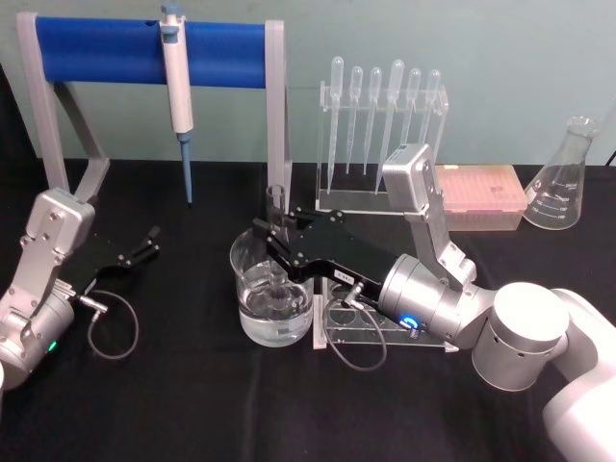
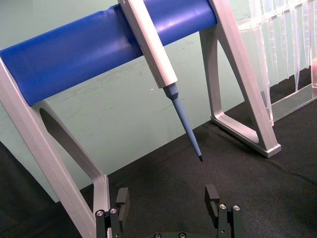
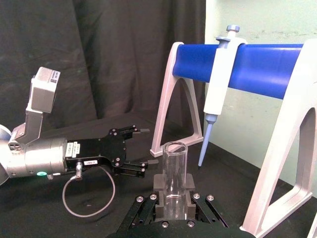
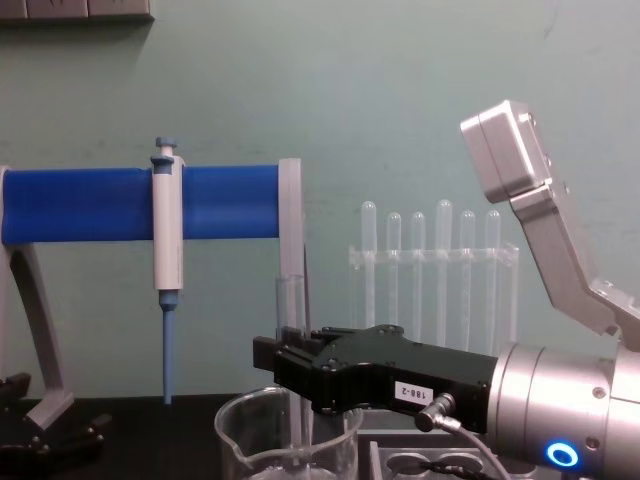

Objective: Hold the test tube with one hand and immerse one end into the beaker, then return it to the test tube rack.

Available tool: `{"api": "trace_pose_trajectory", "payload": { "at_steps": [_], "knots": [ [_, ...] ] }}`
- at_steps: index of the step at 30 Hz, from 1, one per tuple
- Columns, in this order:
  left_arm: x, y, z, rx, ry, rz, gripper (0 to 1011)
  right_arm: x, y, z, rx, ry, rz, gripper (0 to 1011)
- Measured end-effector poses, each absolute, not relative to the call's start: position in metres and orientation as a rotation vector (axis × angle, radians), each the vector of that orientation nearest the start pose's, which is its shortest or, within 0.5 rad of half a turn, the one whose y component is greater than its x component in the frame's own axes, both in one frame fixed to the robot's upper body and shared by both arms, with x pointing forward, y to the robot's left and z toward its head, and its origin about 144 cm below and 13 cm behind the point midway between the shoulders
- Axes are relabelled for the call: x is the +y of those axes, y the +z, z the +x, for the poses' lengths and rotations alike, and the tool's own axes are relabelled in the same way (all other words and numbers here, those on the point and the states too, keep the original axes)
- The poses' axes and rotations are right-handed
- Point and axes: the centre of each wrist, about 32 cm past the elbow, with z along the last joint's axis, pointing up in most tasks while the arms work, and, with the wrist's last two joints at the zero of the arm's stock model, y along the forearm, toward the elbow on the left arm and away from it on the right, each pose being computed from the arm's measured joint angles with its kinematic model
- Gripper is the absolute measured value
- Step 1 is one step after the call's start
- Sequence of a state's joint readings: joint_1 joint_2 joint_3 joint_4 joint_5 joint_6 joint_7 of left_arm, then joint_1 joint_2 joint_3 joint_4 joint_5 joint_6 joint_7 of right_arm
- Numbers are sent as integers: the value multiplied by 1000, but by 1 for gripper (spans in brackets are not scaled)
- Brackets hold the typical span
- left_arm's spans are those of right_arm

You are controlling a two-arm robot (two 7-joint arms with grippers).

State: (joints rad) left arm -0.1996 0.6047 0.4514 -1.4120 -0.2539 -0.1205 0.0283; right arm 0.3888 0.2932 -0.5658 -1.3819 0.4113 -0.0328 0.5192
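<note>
DESK: Where is the test tube?

PHOTOGRAPHER: The test tube (image 1: 276,204) stands upright near the middle of the black bench (image 1: 192,414). Its open rim is up and its lower end is down inside the beaker (image 1: 252,322). Clear liquid fills the beaker's lower part. How deep the tube's end sits in it cannot be told.

DESK: What holds it?

PHOTOGRAPHER: The right gripper (image 1: 275,241) reaches in from the bench's right side, its jaws closed on the tube just above the beaker's rim. In the right wrist view, black pads (image 3: 159,182) press against both sides of the glass.

DESK: And the rack?

PHOTOGRAPHER: A clear test tube rack (image 1: 332,337) lies just beside the beaker, on its right. It sits under the right arm's silver wrist, where a blue light ring glows.

DESK: The other arm?

PHOTOGRAPHER: The left gripper (image 1: 150,241) is parked low near the bench's left edge, well apart from the beaker. Its jaws are open and hold nothing.

DESK: Anything behind?

PHOTOGRAPHER: A white-and-blue pipettor (image 1: 176,87) hangs from a blue-barred stand (image 1: 106,48) toward the rear left corner. Along the rear edge stands a clear pipette rack (image 1: 332,197) with plastic pipettes (image 1: 395,106) upright in it. A pink box (image 1: 478,192) comes next, and a conical flask (image 1: 563,183) stands at the rear right corner.
</note>
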Motion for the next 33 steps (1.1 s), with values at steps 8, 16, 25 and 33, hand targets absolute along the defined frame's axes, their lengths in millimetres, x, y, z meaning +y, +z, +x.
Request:
{"api": "trace_pose_trajectory", "payload": {
  "at_steps": [8,16,25,33],
  "knots": [
    [310,1140,489,-285,1248,304,1000,-166,1180,531,-52,-584,4,225],
    [310,1140,489,-285,1248,304,1000,-166,1180,531,-52,-584,4,224],
    [310,1140,489,-285,1248,304,1000,-166,1180,531,-52,-584,4,225],
    [310,1140,489,-285,1248,304,1000,-166,1180,531,-52,-584,4,224]
  ]
}}
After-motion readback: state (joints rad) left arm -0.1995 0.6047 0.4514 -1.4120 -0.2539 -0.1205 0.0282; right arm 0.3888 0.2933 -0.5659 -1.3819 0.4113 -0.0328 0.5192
